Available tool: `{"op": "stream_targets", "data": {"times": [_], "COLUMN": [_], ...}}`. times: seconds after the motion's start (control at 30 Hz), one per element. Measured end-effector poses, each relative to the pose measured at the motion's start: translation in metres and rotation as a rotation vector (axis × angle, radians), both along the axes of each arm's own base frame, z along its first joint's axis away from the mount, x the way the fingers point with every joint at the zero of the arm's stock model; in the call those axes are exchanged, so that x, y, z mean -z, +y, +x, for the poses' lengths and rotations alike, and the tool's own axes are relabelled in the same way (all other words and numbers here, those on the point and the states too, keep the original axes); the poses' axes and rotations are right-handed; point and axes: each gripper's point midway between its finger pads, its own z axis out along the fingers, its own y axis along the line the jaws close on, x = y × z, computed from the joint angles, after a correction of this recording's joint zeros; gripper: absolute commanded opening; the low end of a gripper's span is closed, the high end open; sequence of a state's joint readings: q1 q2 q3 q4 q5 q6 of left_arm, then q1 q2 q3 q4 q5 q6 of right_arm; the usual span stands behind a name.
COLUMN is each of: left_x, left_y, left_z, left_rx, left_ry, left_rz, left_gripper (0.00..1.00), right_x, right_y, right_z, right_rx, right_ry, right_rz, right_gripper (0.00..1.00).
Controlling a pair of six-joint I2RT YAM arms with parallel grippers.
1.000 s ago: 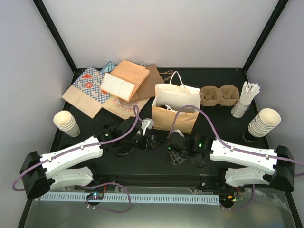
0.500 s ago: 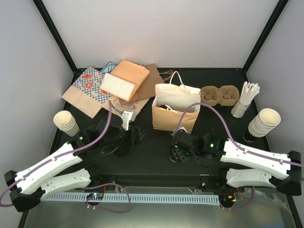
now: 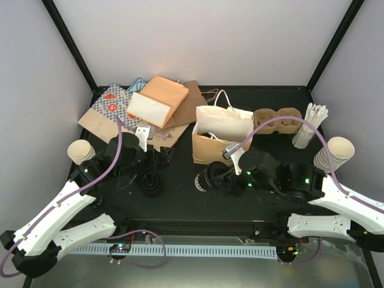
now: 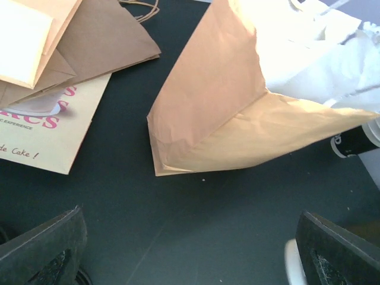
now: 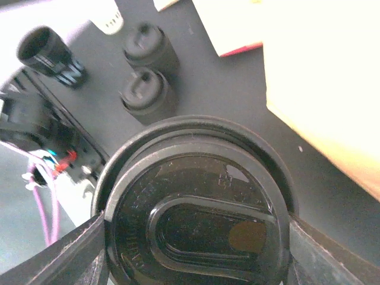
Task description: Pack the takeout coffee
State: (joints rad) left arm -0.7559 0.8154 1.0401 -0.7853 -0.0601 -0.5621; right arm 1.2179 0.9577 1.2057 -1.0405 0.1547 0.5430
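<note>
The right pincer [image 5: 197, 221] is clamping a black-lidded coffee cup [image 5: 196, 178] just near of the brown paper bag [image 3: 221, 144]. The left pincer [image 4: 190, 249] is hovering left of it, jaws wide apart, over the worktop [image 3: 180, 201]. The pulp carrier [image 3: 277, 120] is sitting far right.

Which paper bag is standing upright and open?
The plain brown bag at the table's centre; the other bags lie flat in a back-left pile.

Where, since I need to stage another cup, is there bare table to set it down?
Bare table shows between the black lid stack and the lidded cup, in front of the open paper bag, and along the back edge behind the pulp carrier. The back left is crowded with flat paper bags; straws and a cup stack fill the right.
</note>
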Motion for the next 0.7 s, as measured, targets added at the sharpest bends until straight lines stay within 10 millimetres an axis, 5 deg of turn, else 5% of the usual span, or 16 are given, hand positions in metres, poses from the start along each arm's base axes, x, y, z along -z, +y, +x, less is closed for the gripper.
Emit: {"op": "stream_targets", "data": {"times": [0.23,0.47,0.7], "left_x": [0.001,-0.019,-0.032], "left_y": [0.006,0.018,0.020], "left_z": [0.020,0.042,0.043], "left_rx": [-0.052,-0.108,-0.088], "left_ry": [0.022,0.007,-0.010], "left_rz": [0.020,0.031,0.007], "left_gripper": [0.99,0.99,0.99], "right_x": [-0.076,-0.150,-0.206], "right_y": [0.016,0.034,0.018], "right_z": [0.005,0.019,0.048], "right_rx": [-0.043,-0.050,0.088], "right_ry": [-0.113,-0.263,-0.486], "right_rz": [0.184,0.306,0.356], "right_gripper": [0.67,0.66,0.62]}}
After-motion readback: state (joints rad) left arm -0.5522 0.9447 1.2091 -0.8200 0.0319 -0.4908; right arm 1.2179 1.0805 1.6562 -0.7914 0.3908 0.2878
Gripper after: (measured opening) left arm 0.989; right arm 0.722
